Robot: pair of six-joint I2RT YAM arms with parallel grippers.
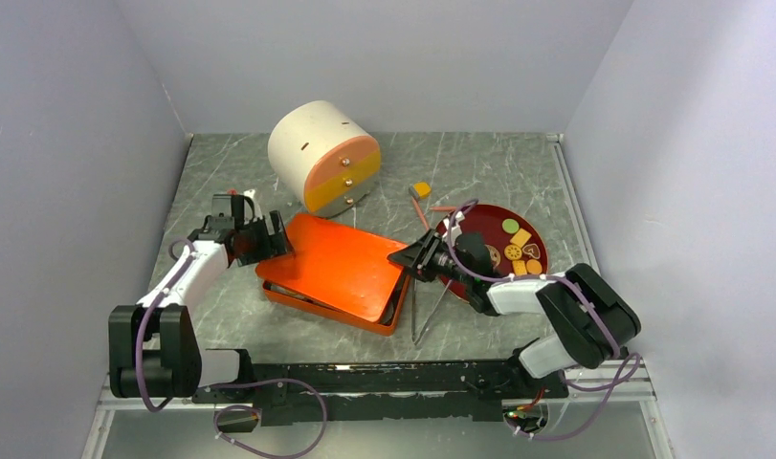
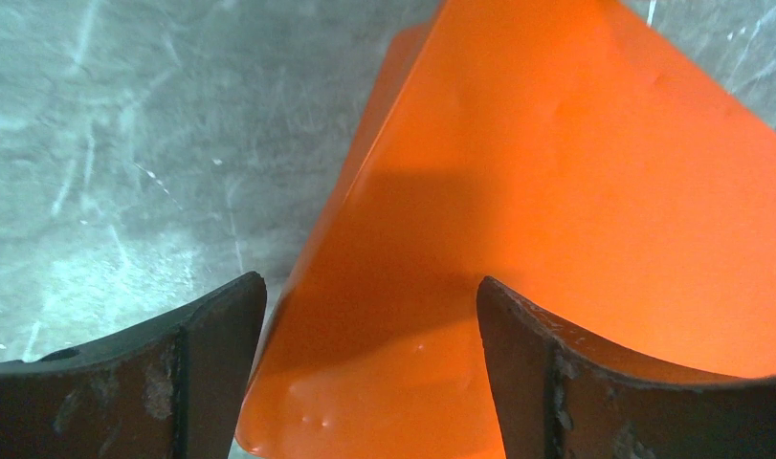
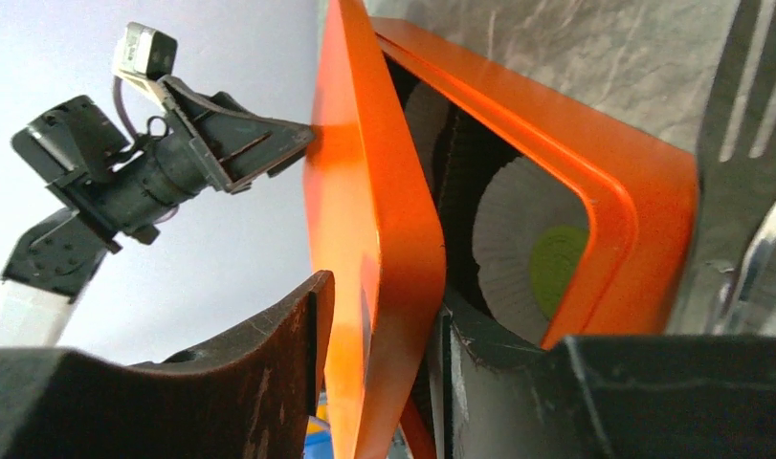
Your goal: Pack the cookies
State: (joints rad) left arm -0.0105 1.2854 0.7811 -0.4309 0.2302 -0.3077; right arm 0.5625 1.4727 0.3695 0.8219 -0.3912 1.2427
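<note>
Several cookies (image 1: 518,244) lie on a dark red plate (image 1: 479,216) at the right, and one orange cookie (image 1: 421,189) lies on the table behind it. A green cookie (image 3: 556,268) sits in a white paper cup inside the orange box (image 1: 298,295). The orange lid (image 1: 341,263) lies tilted over the box. My right gripper (image 1: 408,256) is opening on the lid's right edge (image 3: 384,287). My left gripper (image 1: 269,239) is open at the lid's left edge (image 2: 441,363), with its fingers (image 2: 202,373) on either side of it.
A white and orange round container (image 1: 321,158) stands at the back. Metal tongs (image 1: 427,306) lie on the table in front of the plate, close to the box's right side. A fork (image 3: 747,143) shows beside the box in the right wrist view.
</note>
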